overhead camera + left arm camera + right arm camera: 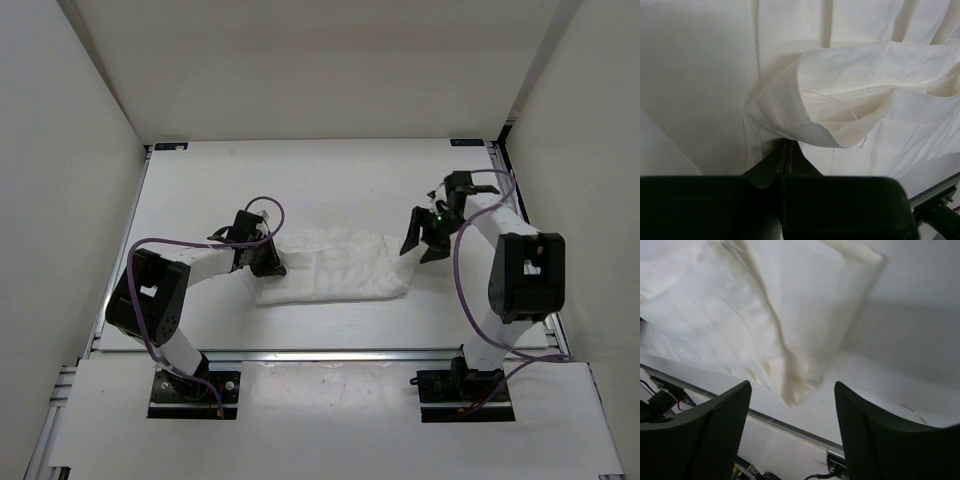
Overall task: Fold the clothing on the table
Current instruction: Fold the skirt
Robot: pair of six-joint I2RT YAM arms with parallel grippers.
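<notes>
The left tool point(266, 258) is pinched narrow on the left edge of the clothing point(345, 268), with a fold of fabric caught between its fingers. The clothing lies as a loosely folded band in the middle of the table point(320, 180). The right tool point(425, 243) stands wide and empty just off the band's right end. With only one end held, a pull from the left could drag the whole band or undo the fold. The thin pinch could also slip.

White clothing point(335, 268) on table point(330, 180)
</notes>
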